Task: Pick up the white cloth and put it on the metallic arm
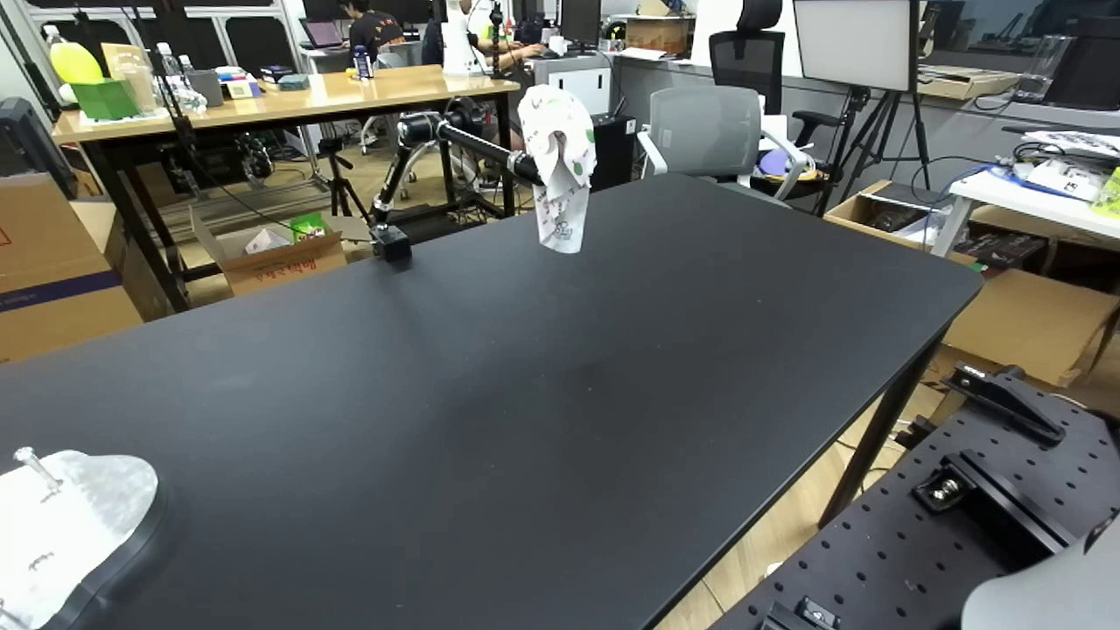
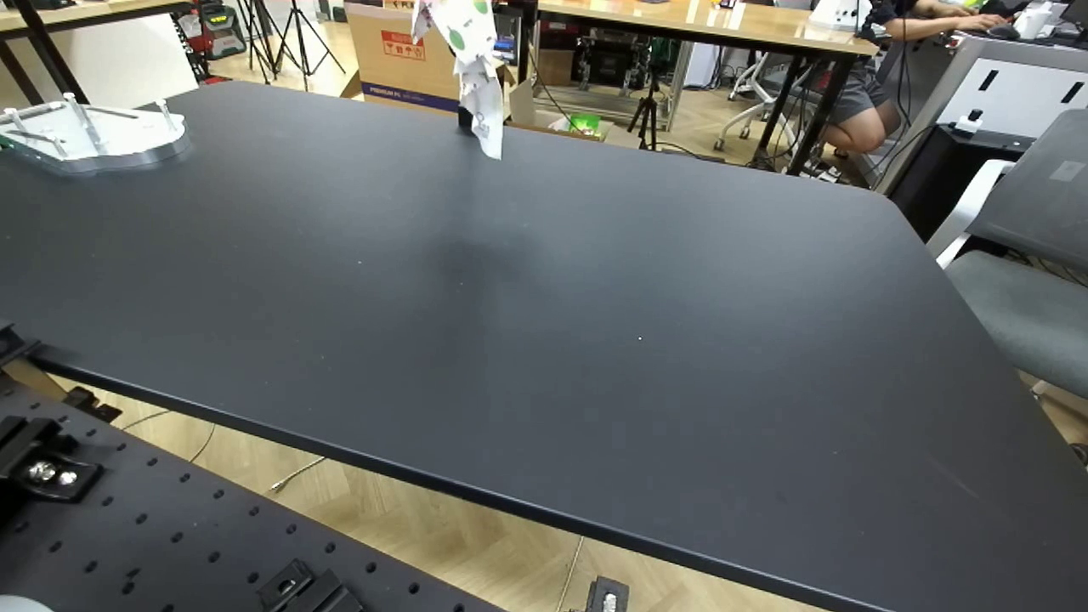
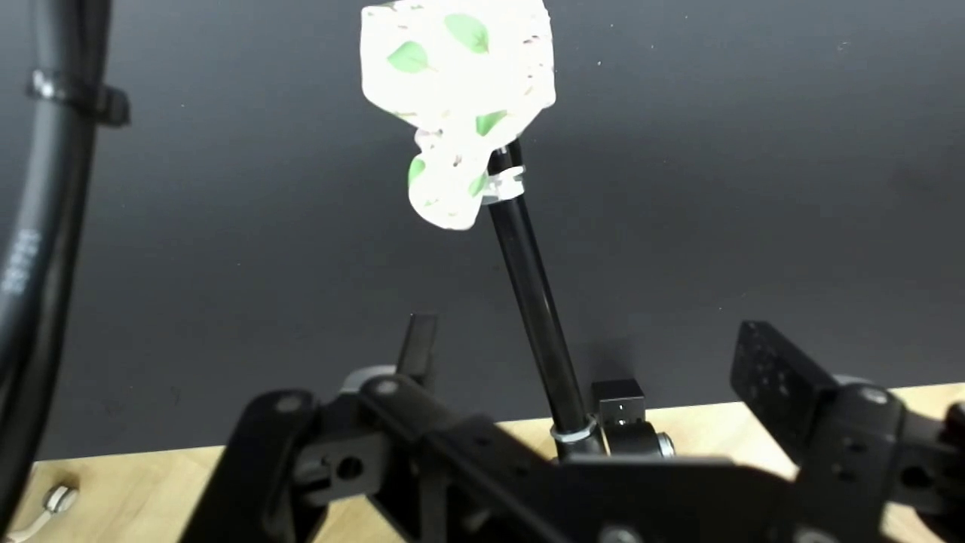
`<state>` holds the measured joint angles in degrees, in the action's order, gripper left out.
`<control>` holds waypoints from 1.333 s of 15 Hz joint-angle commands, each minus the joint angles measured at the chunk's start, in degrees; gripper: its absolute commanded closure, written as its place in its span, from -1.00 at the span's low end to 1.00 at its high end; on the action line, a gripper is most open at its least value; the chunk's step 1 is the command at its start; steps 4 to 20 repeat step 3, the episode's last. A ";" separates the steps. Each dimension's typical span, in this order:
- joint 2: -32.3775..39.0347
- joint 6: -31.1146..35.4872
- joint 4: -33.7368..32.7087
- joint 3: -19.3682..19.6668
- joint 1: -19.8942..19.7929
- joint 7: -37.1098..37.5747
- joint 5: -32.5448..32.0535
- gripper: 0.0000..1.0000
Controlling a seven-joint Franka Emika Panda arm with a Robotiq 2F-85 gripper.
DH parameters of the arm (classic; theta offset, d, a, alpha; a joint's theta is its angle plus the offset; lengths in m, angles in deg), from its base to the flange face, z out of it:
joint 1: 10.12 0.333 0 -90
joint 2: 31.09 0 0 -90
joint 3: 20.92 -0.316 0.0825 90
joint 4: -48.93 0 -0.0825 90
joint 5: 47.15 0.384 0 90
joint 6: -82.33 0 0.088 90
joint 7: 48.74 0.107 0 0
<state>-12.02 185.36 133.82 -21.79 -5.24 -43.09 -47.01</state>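
Note:
The white cloth [image 1: 560, 157], printed with green leaves, hangs draped over the end of the black metallic arm [image 1: 479, 145]. The arm's base is clamped at the table's far edge. The cloth's lower end hangs above the tabletop. In an exterior view the cloth [image 2: 478, 81] covers most of the arm. In the wrist view the cloth [image 3: 460, 72] hangs at the arm's tip, and the arm [image 3: 534, 290] runs down between the fingers. My gripper [image 3: 588, 335] is open with nothing held, and the cloth lies beyond its fingertips. The gripper is out of both exterior views.
A black table [image 1: 560, 420] spans the scene. A white, irregular board with pegs [image 1: 87, 507] lies on one end, also seen in an exterior view [image 2: 93, 140]. A perforated black base plate [image 2: 170, 518] borders the table. A grey chair [image 1: 704, 131] stands beside it.

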 commanded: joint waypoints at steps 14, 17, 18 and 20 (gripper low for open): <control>0.06 -0.18 -0.18 -0.41 -0.34 0.08 -0.16 -1.00; 0.06 -0.18 -0.18 -0.41 -0.34 0.08 -0.16 -1.00; 0.06 -0.18 -0.18 -0.41 -0.34 0.08 -0.16 -1.00; 0.06 -0.18 -0.18 -0.41 -0.34 0.08 -0.16 -1.00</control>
